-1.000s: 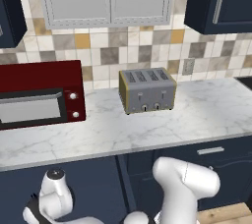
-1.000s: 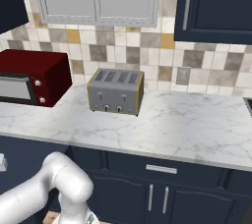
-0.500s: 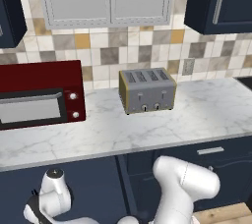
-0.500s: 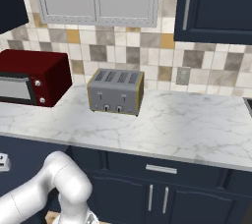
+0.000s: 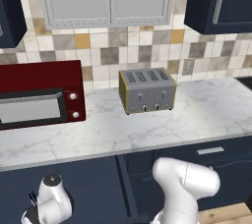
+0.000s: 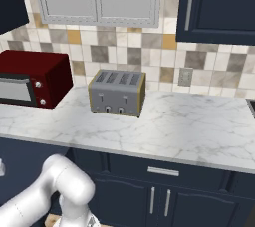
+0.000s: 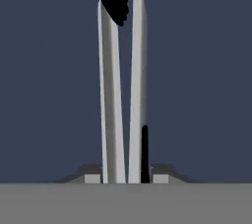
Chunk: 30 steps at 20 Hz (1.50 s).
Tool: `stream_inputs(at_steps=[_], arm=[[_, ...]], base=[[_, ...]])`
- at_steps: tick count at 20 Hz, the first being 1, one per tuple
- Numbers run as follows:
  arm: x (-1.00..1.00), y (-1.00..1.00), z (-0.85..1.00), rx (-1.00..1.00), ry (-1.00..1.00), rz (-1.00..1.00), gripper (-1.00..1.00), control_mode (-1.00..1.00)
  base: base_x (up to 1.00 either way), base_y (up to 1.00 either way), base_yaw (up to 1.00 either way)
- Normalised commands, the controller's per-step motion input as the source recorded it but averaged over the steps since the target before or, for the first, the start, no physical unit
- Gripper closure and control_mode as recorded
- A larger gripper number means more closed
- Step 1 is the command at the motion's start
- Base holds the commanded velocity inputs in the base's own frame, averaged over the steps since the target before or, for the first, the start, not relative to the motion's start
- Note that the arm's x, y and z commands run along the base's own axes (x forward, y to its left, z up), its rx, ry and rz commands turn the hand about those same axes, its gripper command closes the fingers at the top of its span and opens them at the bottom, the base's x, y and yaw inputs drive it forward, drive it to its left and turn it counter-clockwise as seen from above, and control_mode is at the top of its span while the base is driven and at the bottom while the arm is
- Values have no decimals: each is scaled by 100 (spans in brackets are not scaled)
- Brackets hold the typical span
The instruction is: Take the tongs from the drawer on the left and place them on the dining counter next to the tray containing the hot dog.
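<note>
- Drawer (image 7: 49, 70): flat navy floor under the hand, tongs lying on it.
- Tongs (image 7: 112, 100): two thin silver-grey arms side by side, black ends far from the hand.
- Arm (image 5: 184, 188): white, folded low in front of the navy cabinets, reaching down.
- Gripper (image 7: 123, 179): narrow, fingers closed in on both tong arms, apparently gripping.

Tongs (image 7: 120, 95): two thin silver-grey arms, black ends. In hand view, arms run lengthwise up frame, close together, nearly parallel, black tips at top. Lie against flat navy-blue surface, drawer (image 7: 197, 70) interior. Lower ends meet grey band at bottom of view.
</note>
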Motion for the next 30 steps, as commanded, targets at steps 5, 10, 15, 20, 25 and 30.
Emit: stream_inputs(at_steps=[5,10,15,20,25,30], arm=[[-52,2,91,1,-17,-7,100,-100],[-5,3,100,0,-1,-17,100,-100],[0,0,100,-4,-3,-20,100,-100],[0,-19,100,-3,0,-15,100,-100],[0,-87,100,-1,0,-1,100,-100],[3,-100,100,0,0,1,100,-100]], base=[[0,0,0],[0,0,0],[0,0,0],[0,0,0],[0,0,0],[0,0,0]])
